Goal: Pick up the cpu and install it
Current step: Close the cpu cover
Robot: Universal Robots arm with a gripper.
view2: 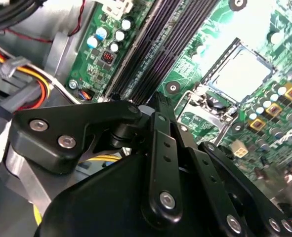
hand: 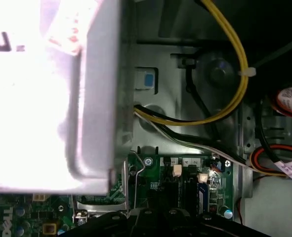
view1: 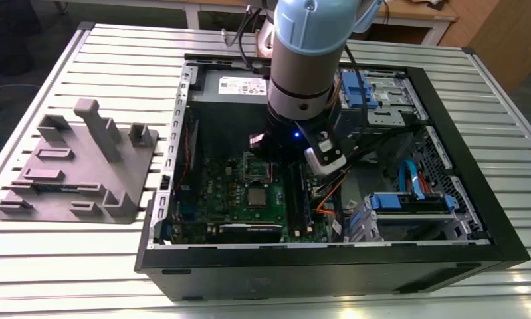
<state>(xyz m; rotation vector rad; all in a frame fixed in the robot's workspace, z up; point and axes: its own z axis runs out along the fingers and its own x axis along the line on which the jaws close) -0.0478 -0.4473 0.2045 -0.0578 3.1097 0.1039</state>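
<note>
We record the table as ribbed bare metal with a matt silver finish. The computer case has a black painted shell with a faint sheen, and its inner walls are unpainted grey sheet metal. The motherboard is green lacquered board, glossy. The cpu has a smooth, silvery metal top. The claw is matt black with polished screw heads. The arm has a satin silvery tube and a smooth pale-blue plastic cap. The fixture tray is matt grey plastic.
</note>
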